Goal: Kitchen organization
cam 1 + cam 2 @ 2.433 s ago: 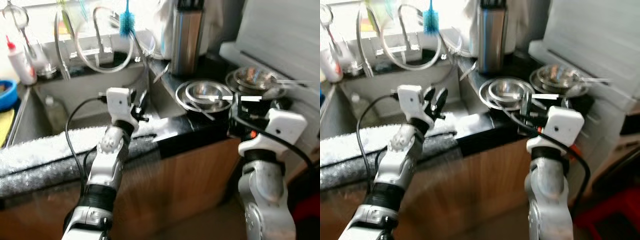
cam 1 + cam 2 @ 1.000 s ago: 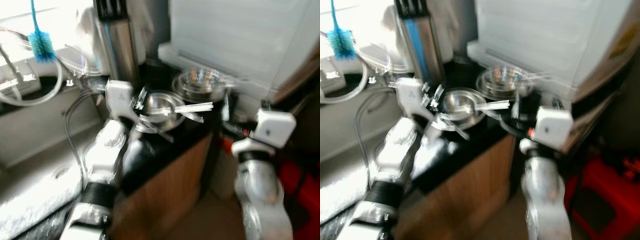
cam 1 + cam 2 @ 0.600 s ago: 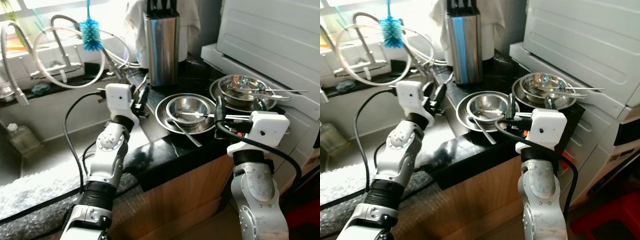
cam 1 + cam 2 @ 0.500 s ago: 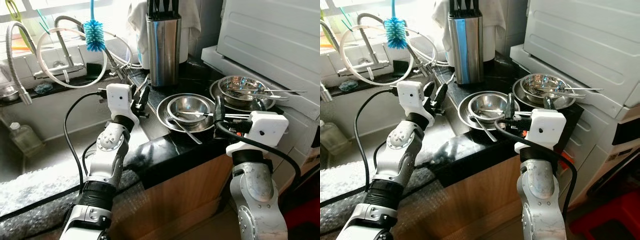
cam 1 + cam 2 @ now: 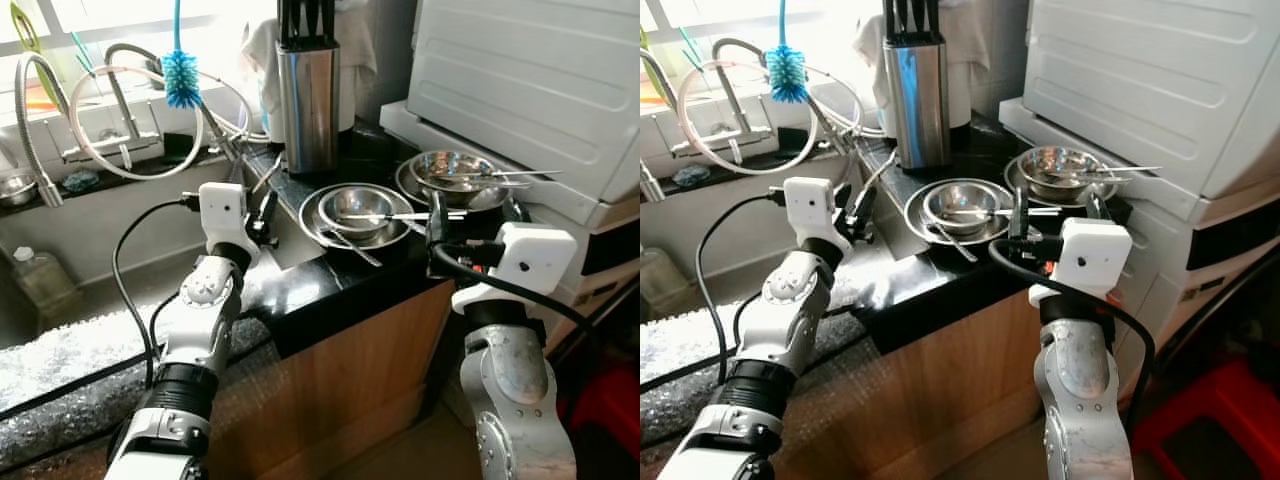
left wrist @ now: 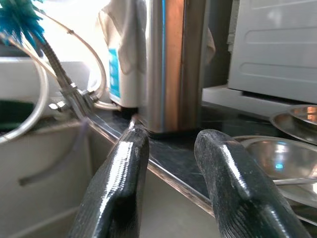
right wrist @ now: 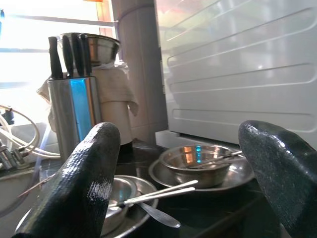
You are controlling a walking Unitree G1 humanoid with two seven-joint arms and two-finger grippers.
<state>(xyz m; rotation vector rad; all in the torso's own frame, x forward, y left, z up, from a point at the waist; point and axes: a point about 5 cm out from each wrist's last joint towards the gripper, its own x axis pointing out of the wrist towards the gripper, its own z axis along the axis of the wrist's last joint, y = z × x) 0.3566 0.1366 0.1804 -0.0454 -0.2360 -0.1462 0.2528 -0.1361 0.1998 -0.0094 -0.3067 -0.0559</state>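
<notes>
1. Right gripper (image 5: 1052,222) spread wide, empty, held at the bench (image 5: 940,275) edge. The near bowl (image 5: 958,208) lies to its left, close but not touching.
2. Chopsticks (image 5: 985,213) lie across that bowl, long axis running crosswise to my fingers, handles toward the right gripper.
3. Far bowl (image 5: 1055,165) sits beyond, ahead-right of the same gripper.
4. Left gripper (image 5: 262,214), fingers narrowly parted and empty, hovers by the sink (image 5: 150,215) edge; near bowl is off to its right, farther away. Knife block (image 5: 307,92) stands ahead of it.
5. Judgement: right arm is nearer for the bowls.
</notes>
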